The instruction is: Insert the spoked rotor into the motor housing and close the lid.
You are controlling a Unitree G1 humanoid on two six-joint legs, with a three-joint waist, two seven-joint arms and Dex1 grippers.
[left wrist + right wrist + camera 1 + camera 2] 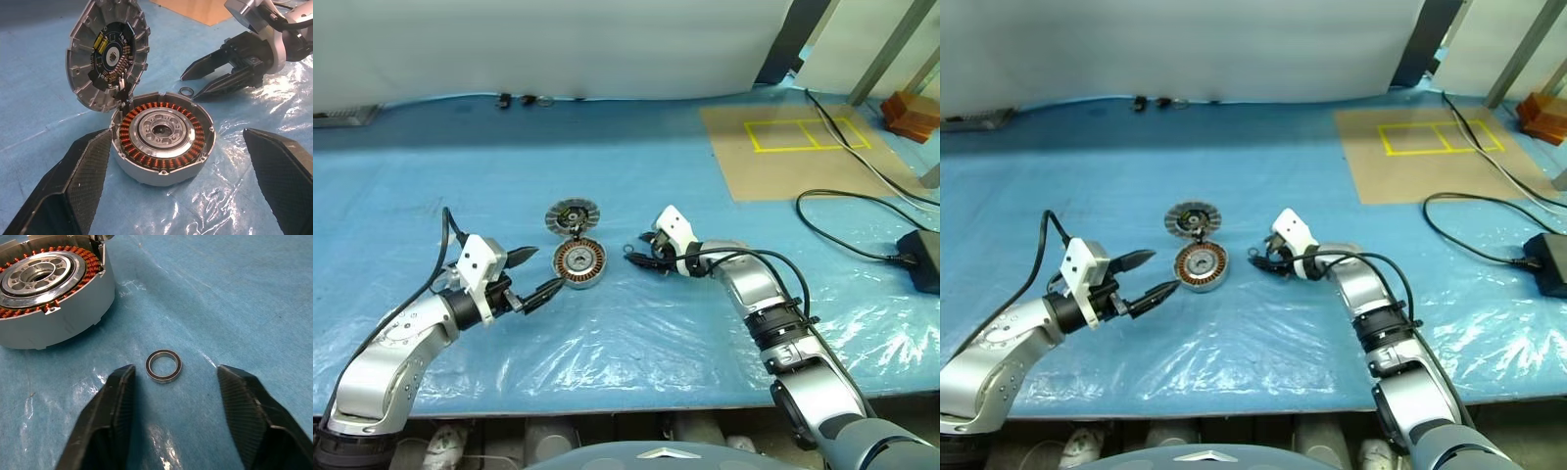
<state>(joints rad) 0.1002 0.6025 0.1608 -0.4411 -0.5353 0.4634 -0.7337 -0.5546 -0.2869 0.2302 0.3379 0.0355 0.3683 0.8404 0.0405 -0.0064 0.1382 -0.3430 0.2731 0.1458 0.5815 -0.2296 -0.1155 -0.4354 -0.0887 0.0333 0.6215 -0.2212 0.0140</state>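
The motor housing (pixel 579 265) sits open on the blue plastic sheet (pixel 636 333) covering the bench, and all positions below are referred to it. Its lid (pixel 570 216) is tipped up at the housing's far rim, apparently touching it there, with the face carrying a small round circuit board turned toward the robot. Contents of the housing: a ring of copper-coloured windings (pixel 146 147) around a bare silver central hub (pixel 161 131); no rotor is seated inside. A spoked rotor cannot be identified anywhere on the bench. To the right of the housing, near it but apart, lies a small dark ring (pixel 164 365), flat on the sheet. The right gripper (pixel 173 382) is directed at this ring, its fingers apart with one on each side; neither finger touches the ring, which lies just ahead of and between the tips. The right arm is plainly the nearer to the ring. The left gripper (pixel 176 166) is on the housing's near-left side, its fingers wide apart and framing the housing without contact, holding nothing. Judgement: the coming move turns on the right gripper closing squarely across the ring; it lies thin and flat on slippery film and may skid or escape the fingertips.
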